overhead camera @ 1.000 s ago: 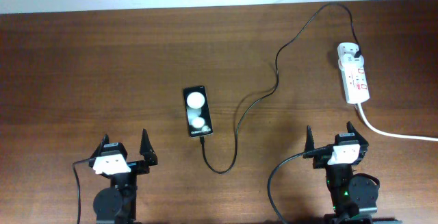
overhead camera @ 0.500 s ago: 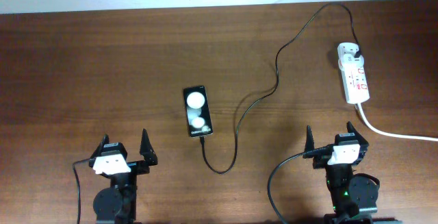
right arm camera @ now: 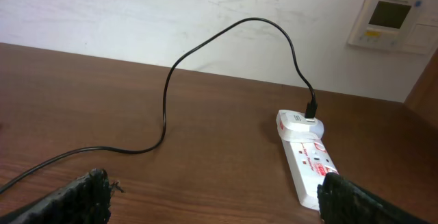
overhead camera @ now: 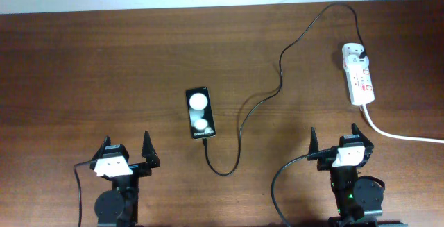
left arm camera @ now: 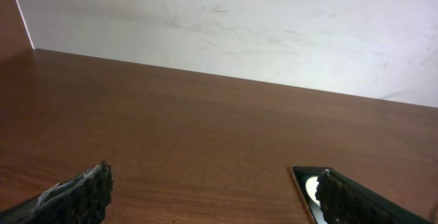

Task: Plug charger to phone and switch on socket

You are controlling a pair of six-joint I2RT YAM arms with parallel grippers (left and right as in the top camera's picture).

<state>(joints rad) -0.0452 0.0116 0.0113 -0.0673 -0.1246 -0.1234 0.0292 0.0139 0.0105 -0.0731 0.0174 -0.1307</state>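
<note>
The black phone (overhead camera: 200,112) lies mid-table with two round white reflections; its corner shows in the left wrist view (left arm camera: 306,183). The charger cable (overhead camera: 280,74) runs from its plug in the white socket strip (overhead camera: 359,74) in a loop to a connector tip (overhead camera: 206,144) touching the phone's near end; whether it is inserted I cannot tell. The cable (right arm camera: 165,101) and the socket (right arm camera: 306,153) show in the right wrist view. My left gripper (overhead camera: 126,150) is open and empty, near and left of the phone. My right gripper (overhead camera: 335,139) is open and empty, near side of the socket.
A thick white cord (overhead camera: 399,135) leaves the socket's near end toward the right edge. A black arm cable (overhead camera: 277,185) curves beside the right arm base. A white wall (left arm camera: 226,25) borders the far table edge, with a wall thermostat (right arm camera: 389,20).
</note>
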